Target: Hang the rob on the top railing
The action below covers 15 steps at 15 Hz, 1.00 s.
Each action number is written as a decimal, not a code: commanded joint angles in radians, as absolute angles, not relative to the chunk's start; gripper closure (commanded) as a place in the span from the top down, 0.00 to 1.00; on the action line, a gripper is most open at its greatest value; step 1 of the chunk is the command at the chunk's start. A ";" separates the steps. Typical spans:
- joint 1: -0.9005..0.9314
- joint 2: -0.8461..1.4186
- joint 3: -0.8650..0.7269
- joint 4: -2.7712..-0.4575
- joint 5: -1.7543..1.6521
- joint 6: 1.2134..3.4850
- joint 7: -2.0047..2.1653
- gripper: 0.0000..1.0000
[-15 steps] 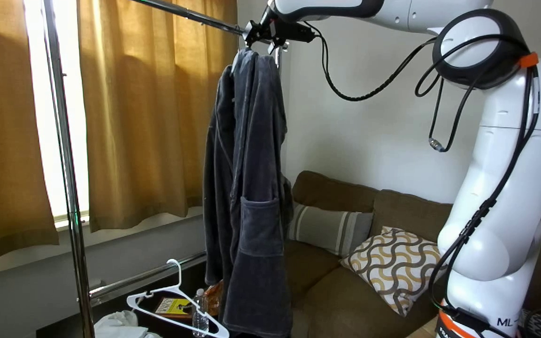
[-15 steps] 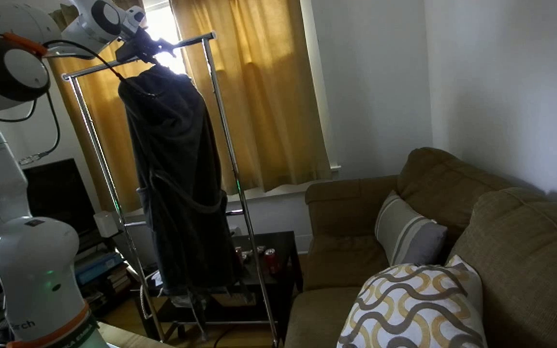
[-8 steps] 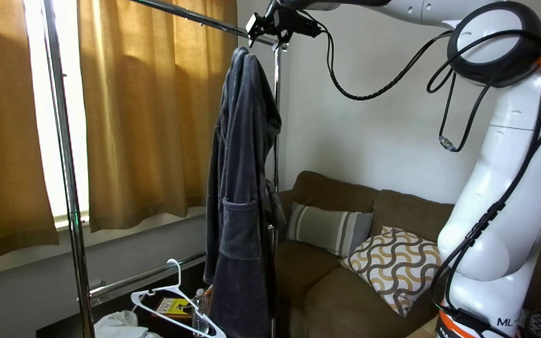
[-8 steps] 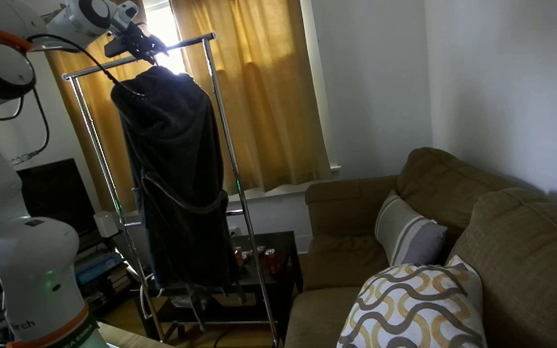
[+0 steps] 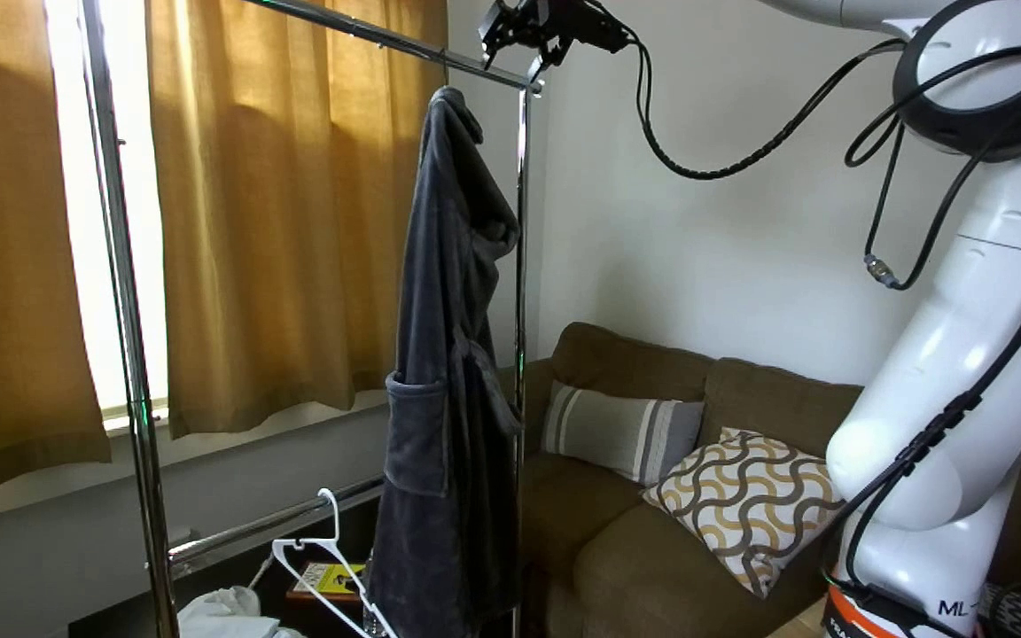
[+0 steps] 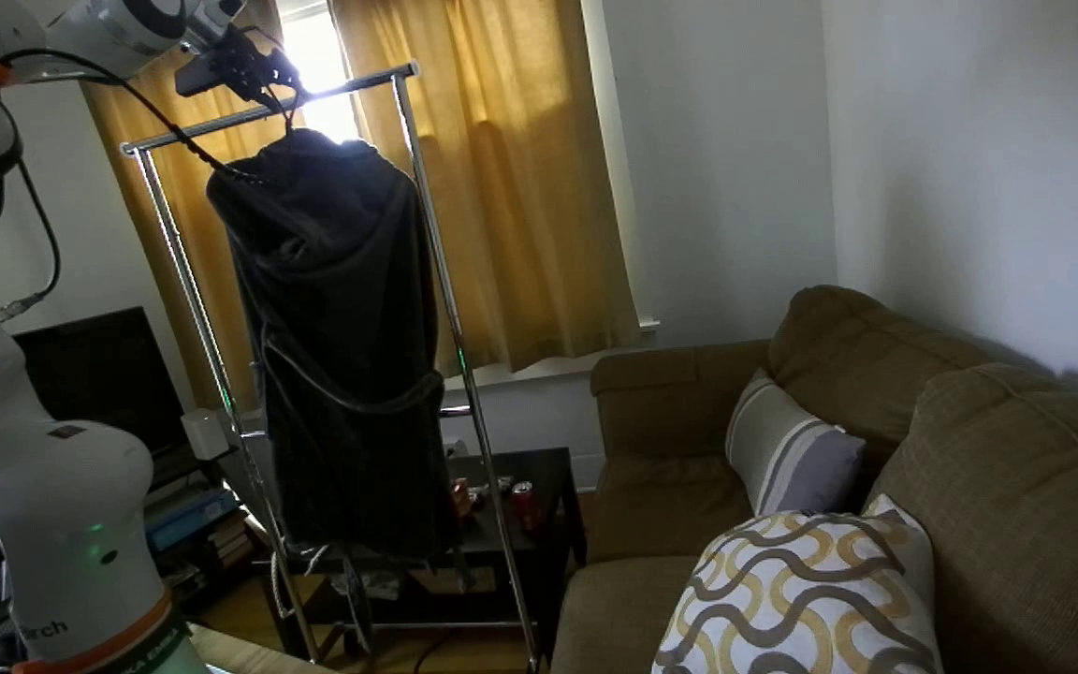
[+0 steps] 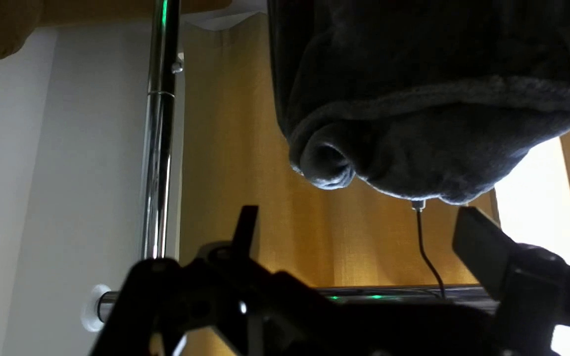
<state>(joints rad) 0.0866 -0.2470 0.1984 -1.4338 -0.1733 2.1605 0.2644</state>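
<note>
The rob (image 5: 453, 354), a dark grey bathrobe, hangs free below the top railing (image 5: 369, 32), the rack's silver upper bar; both also show in an exterior view, the rob (image 6: 342, 337) and the railing (image 6: 368, 82). In the wrist view a thin dark hook (image 7: 424, 247) runs from the rob's collar (image 7: 413, 168) up to the railing (image 7: 379, 293). My gripper (image 5: 510, 69) is open, beside and slightly above the railing near its end post, apart from the cloth. In the wrist view its fingers (image 7: 356, 217) stand wide apart, with no cloth between them.
A white plastic hanger (image 5: 335, 537) is low by the rack's lower bar (image 5: 271, 523). The brown couch (image 5: 635, 363) with pillows stands behind the rack. A low black table (image 6: 539, 468) with cans stands past the rack. Yellow curtains (image 5: 271, 221) hang behind the railing.
My gripper has moved up and away from the rob's hook, drawing back toward the arm's base. The rob has turned and swung on its hook. The white hanger has turned too.
</note>
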 commanded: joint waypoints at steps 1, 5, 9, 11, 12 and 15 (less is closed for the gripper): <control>0.109 -0.334 0.165 -1.518 -0.087 2.126 0.195 1.00; 0.094 -0.376 0.173 -1.532 -0.113 2.017 0.138 1.00; 0.097 -0.409 0.173 -1.539 -0.117 1.931 0.084 1.00; 0.100 -0.426 0.175 -1.549 -0.118 1.898 0.057 1.00; 0.101 -0.432 0.176 -1.560 -0.119 1.899 0.052 1.00; 0.093 -0.398 0.184 -1.519 -0.123 1.913 0.067 1.00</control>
<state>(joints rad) 0.0948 -0.4027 0.1822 -1.5268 -0.1229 1.9171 0.0666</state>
